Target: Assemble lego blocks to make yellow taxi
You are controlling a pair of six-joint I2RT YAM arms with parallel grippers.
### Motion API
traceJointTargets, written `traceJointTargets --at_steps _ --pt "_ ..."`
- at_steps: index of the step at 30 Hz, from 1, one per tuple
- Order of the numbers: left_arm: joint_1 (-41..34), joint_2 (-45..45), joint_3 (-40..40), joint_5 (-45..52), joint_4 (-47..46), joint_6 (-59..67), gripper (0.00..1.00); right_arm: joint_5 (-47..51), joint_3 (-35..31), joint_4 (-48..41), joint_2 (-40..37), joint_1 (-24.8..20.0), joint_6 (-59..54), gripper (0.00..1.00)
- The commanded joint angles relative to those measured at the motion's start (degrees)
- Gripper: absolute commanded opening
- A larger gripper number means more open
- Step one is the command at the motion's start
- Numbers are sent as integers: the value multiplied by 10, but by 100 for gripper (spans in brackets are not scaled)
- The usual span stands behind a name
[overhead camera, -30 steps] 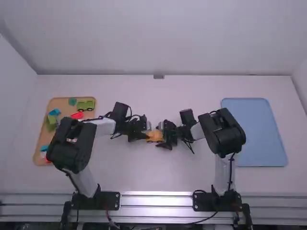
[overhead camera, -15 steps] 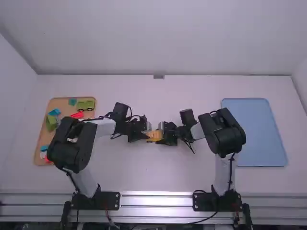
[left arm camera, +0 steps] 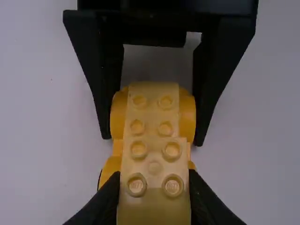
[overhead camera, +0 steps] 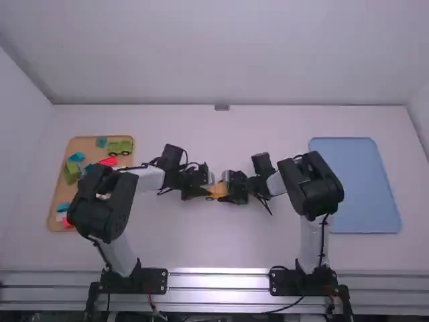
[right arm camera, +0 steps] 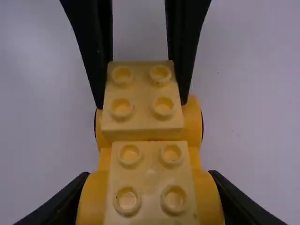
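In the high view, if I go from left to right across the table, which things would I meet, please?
Brown tray with loose blocks → left pincer → yellow block build → right pincer → blue tray.

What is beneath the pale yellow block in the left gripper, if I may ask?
Rounded yellow fenders of the car base peek out beneath the block; its underside and anything directly below it are covered.

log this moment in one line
left gripper: gripping yellow block | right gripper: gripping yellow base | block over one end of base
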Motion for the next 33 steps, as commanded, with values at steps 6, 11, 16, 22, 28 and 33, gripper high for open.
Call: traceJointTargets --at_steps 6,11,16,22,28,33 --pt "-15 4 -6 -26 -8 2 31 -2 8 -13 9 7 -14 47" --pt "-14 4 -6 -25 -3 2 62 -1 7 -19 9 7 -14 47" --pt "-14 4 -3 -26 -2 2 50 0 7 -19 9 8 -14 48" --pt "-7 3 -3 -27 1 3 41 1 7 -19 9 10 -14 48" --pt "-11 3 1 -26 1 3 29 1 7 -19 9 10 -14 48" --pt "-11 3 16 -27 -14 2 22 1 7 -19 9 10 -14 48"
